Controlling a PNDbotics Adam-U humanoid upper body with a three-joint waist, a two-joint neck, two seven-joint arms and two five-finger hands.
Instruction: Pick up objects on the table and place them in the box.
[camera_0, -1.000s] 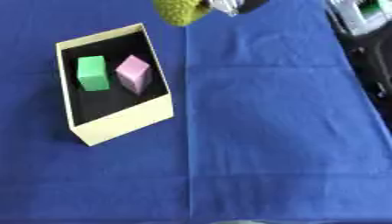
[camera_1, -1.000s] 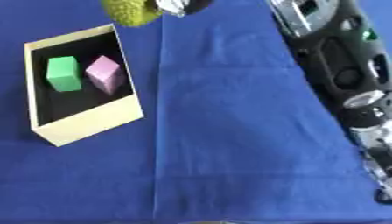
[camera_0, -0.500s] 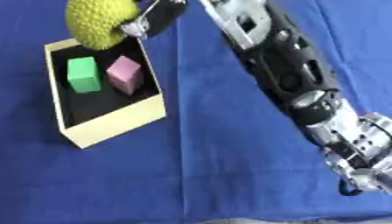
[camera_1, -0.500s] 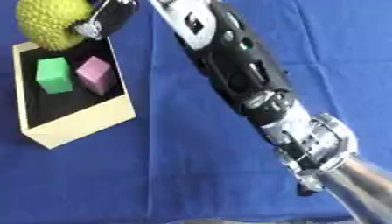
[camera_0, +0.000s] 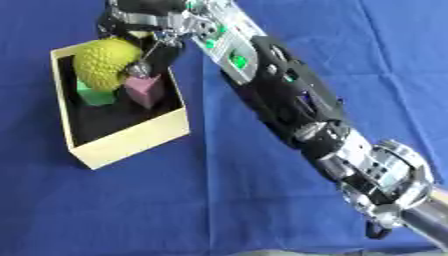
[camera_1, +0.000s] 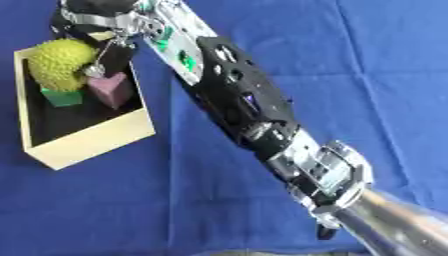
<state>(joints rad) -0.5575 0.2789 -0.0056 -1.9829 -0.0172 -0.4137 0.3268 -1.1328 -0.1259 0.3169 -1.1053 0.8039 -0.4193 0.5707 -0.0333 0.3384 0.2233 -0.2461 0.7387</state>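
Blue tabletop (camera_0: 262, 200); right robot hand (camera_0: 144, 20) curls round the bumpy yellow fruit (camera_0: 105, 62) over the box (camera_0: 131, 137), probably light, best cupped around its middle.

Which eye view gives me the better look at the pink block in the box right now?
The left eye view: the pink block shows its top and a side beside the yellow fruit. The right eye view shows the same block, with a finger of the right robot hand crossing its upper corner.

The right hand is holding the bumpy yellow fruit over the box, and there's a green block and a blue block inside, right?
Not quite: beside the green block lies a pink block, not a blue one, as the left eye view shows. The right hand does hold the yellow fruit over the box.
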